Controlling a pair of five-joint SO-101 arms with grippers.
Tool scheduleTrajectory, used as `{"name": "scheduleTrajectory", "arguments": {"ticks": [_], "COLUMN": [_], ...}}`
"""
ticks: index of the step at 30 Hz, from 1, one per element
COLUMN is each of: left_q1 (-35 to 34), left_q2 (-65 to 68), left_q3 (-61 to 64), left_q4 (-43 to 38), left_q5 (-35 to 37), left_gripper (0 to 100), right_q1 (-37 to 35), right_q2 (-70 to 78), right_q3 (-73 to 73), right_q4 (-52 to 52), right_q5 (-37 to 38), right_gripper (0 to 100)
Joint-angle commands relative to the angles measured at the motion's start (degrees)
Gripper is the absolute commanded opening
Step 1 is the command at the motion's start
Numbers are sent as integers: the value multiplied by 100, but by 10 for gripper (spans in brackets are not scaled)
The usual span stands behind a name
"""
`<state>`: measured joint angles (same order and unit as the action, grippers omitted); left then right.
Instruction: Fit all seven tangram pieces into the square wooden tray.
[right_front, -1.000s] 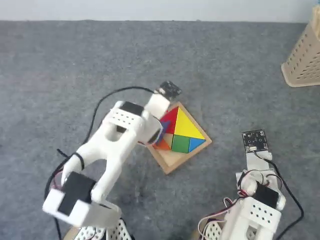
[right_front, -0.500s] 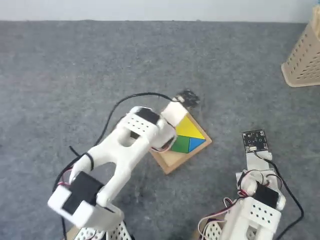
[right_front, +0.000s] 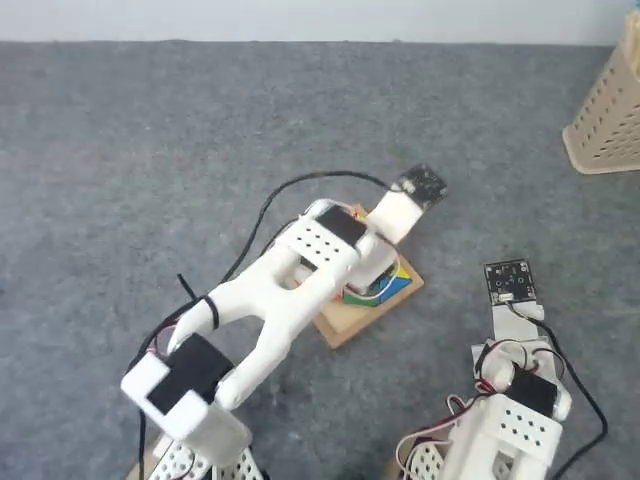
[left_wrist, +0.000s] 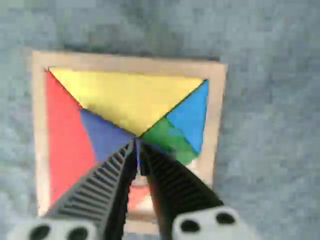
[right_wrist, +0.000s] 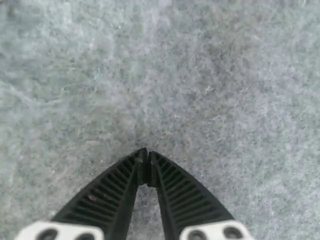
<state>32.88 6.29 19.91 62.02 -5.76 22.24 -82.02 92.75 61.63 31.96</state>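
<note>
The square wooden tray (left_wrist: 218, 125) lies under my left gripper (left_wrist: 138, 146), which hangs shut right above its middle, holding nothing. Inside it I see a large yellow triangle (left_wrist: 130, 95), a large red triangle (left_wrist: 62, 130), a light blue triangle (left_wrist: 190, 115), a green piece (left_wrist: 167, 140) and a dark blue piece (left_wrist: 105, 135); an orange piece sits partly behind the fingers. In the high view the left arm (right_front: 320, 260) covers most of the tray (right_front: 340, 328). My right gripper (right_wrist: 147, 154) is shut over bare grey carpet.
The right arm (right_front: 515, 400) rests at the near right of the grey carpet. A beige perforated holder (right_front: 605, 110) stands at the far right edge. Open carpet stretches to the left and behind the tray.
The left arm has swung to the right across the tray and now hides most of the pieces in the high view. The right arm has not moved.
</note>
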Motion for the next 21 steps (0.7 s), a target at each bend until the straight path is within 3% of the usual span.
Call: {"name": "scheduleTrajectory", "arguments": {"ticks": [1,9,21], "left_q1": [88,-185,-738], "left_q2": [-545,396,1266], "left_q3": [-725,-848,-1130], "left_q4": [220,-510,-352], "left_q5": [202,158,-105], "left_gripper": [13,13,13], "right_q1": [84,84,84], "right_q2": [-127,-127,-127], "right_q3": [-70,-70,-70], "right_q4": [84,84,84], "right_q5": [105,105,105], "right_gripper": [9,9,9]}}
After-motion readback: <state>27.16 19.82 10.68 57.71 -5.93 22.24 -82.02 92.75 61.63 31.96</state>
